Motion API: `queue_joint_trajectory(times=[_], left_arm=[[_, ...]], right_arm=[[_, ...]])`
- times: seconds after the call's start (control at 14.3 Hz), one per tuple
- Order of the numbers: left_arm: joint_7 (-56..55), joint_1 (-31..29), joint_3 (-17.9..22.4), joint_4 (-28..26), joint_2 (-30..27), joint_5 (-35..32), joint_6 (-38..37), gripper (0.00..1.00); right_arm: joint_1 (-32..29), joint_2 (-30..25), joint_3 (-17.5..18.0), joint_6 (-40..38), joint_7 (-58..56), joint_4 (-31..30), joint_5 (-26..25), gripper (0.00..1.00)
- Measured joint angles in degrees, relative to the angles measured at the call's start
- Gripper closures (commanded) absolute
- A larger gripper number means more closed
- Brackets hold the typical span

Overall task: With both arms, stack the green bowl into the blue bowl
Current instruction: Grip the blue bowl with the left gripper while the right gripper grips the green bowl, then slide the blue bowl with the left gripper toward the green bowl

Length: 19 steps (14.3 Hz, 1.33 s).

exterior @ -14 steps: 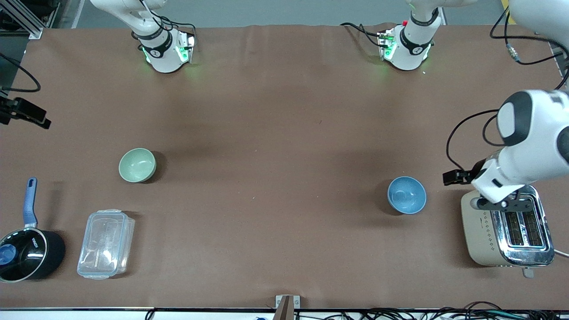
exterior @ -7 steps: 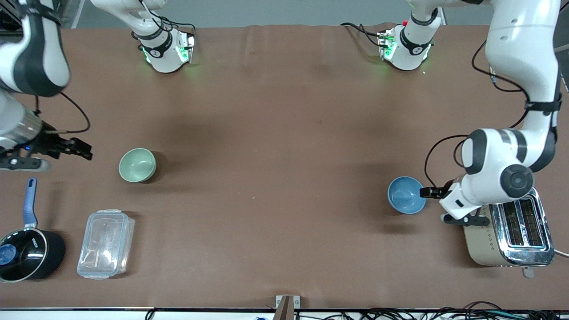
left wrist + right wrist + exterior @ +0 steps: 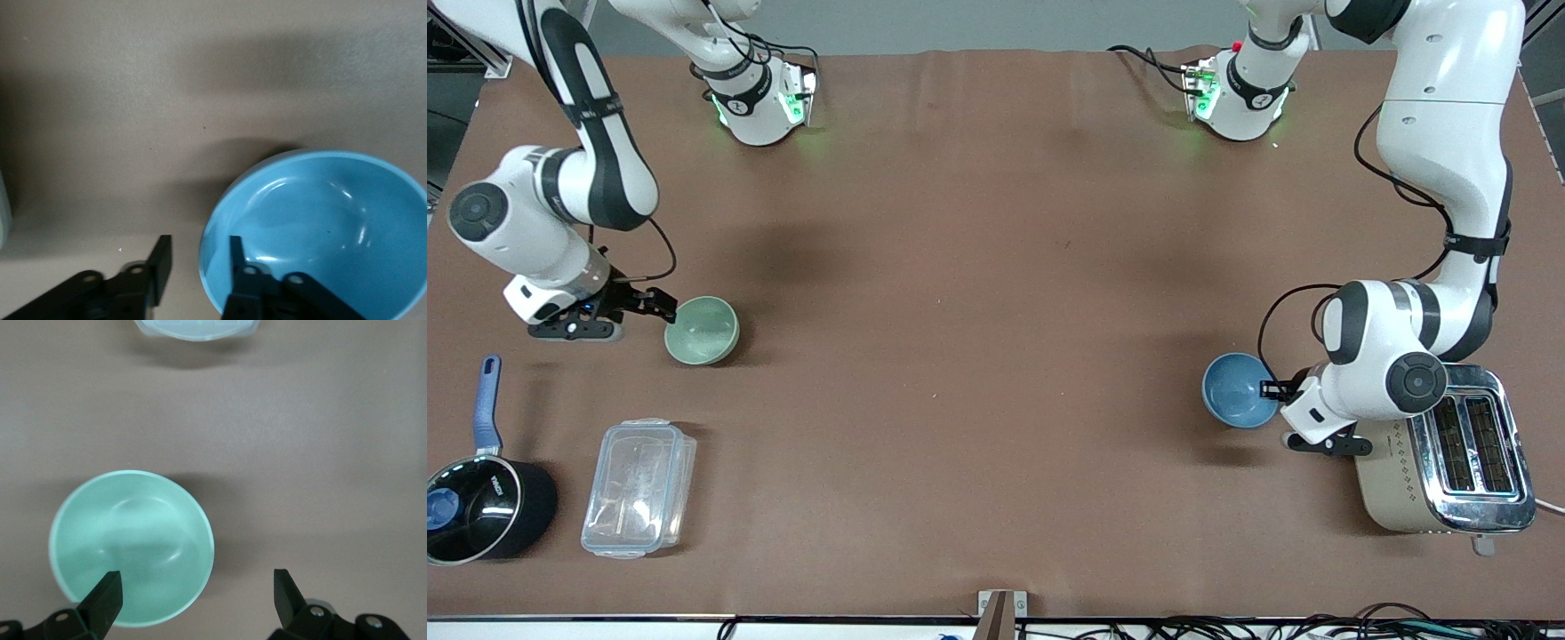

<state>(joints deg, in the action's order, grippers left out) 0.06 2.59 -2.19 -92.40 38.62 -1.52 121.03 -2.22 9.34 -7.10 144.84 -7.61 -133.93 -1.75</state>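
- Right gripper point(image 3: 665, 309) sat spread wide at the green bowl point(image 3: 703, 330) rim, one finger over its inside.
- Left gripper point(image 3: 1266, 388) straddled the blue bowl point(image 3: 1234, 389) rim, jaws narrowly parted, not clamped.
- Bowls lay well apart.

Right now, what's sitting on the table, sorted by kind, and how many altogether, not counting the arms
Bowls: 2, the green bowl and the blue bowl
Saucepans: 1, the black saucepan with a blue handle
Clear plastic containers: 1, the lidded container
Toasters: 1, the toaster
Total: 5
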Motion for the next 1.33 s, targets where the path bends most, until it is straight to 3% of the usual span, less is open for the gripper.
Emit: queue_joint_trajectory(times=[0.14, 0.21, 0.35, 0.63, 0.91, 1.12, 1.33], left_arm=[[0.2, 0.0, 0.0, 0.1, 0.7, 0.0, 0.4, 1.00], [0.2, 0.1, -0.3, 0.3, 0.7, 0.1, 0.3, 1.00], [0.2, 0.3, -1.1, 1.1, 0.0, 0.1, 0.0, 1.00], [-4.1, 0.2, -7.0, 5.2, -0.2, 0.3, -1.7, 1.00], [-19.2, 2.5, -17.2, 7.7, -0.9, 0.3, -4.0, 1.00], [-29.3, 11.2, -17.8, 8.0, -0.3, 0.3, -3.8, 1.00], [-35.5, 17.8, -17.8, 8.6, 1.7, 0.3, -0.8, 1.00]], right_arm=[[-0.1, 3.8, 0.0, 3.3, -0.2, -0.6, 0.0, 0.01], [-0.1, 5.7, 0.0, 5.3, -0.2, -0.7, 0.0, 0.07], [-0.1, 8.3, 0.1, 8.8, -0.2, -0.9, 0.0, 0.31], [-0.1, 9.2, 0.2, 9.7, -0.1, -1.0, 0.0, 0.96], [-1.0, 8.7, 0.2, 9.1, 0.0, -0.8, 0.4, 1.00], [-1.5, 6.0, 0.2, 4.6, 0.0, 0.8, 0.6, 1.00], [-1.5, 1.9, 0.3, -12.7, 0.0, 9.8, 2.7, 1.00]])
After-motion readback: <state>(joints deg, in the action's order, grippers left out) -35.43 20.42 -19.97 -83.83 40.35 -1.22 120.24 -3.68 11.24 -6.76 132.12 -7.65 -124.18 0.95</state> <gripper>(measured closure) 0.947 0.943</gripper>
